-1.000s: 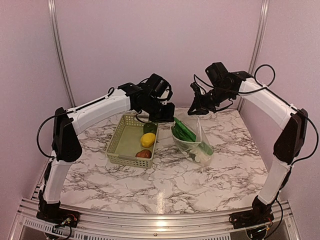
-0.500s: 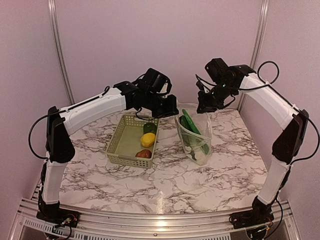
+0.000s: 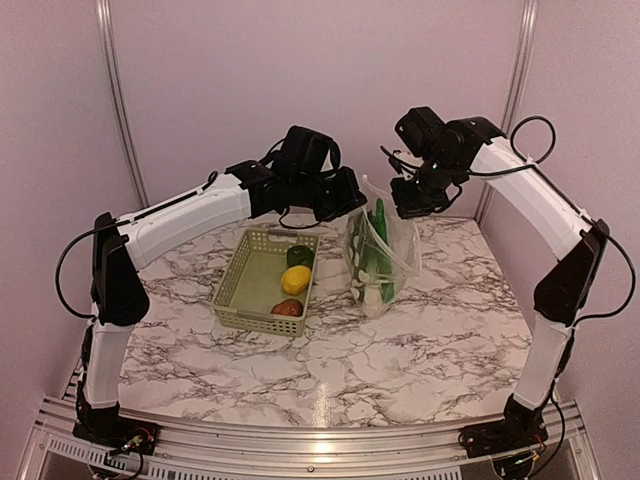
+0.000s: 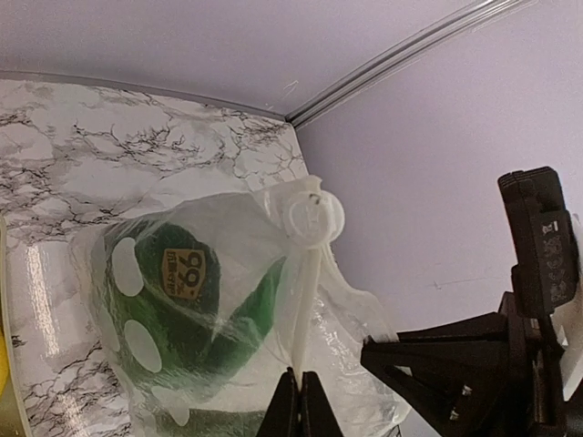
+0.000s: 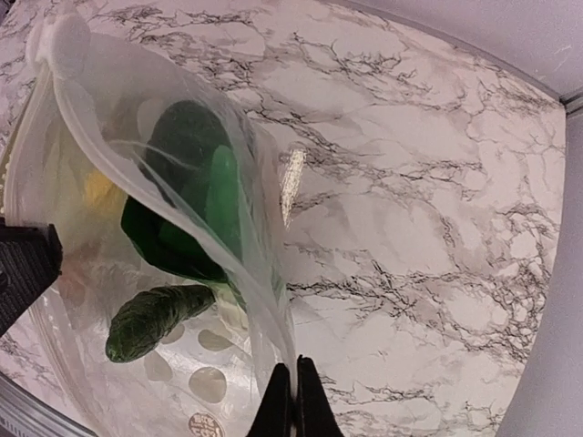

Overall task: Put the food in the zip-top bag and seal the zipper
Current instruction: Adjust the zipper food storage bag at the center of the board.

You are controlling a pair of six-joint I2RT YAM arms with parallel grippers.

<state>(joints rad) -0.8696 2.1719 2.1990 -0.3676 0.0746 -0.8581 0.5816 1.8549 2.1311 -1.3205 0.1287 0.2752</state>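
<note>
The clear polka-dot zip-top bag (image 3: 382, 255) hangs upright between my two grippers above the table, with dark green vegetables (image 3: 379, 228) and a white piece (image 3: 373, 297) inside. My left gripper (image 3: 352, 212) is shut on the bag's mouth edge at the left; its wrist view shows the jaws (image 4: 299, 405) pinching the seal strip (image 4: 305, 300). My right gripper (image 3: 408, 208) is shut on the mouth edge at the right, with the jaws (image 5: 293, 401) pinching the plastic. Green vegetables (image 5: 178, 228) show through the bag (image 5: 137, 300).
The pale green lattice basket (image 3: 238, 282) stands left of the bag. It holds a dark green piece (image 3: 298, 255), a yellow fruit (image 3: 294, 279) and a brown round piece (image 3: 287, 308). The marble table (image 3: 400, 350) reaches the back wall and metal corner posts.
Both grippers rose and lifted the bag a little higher. The bag's mouth has been drawn tauter between them. The basket has not moved.
</note>
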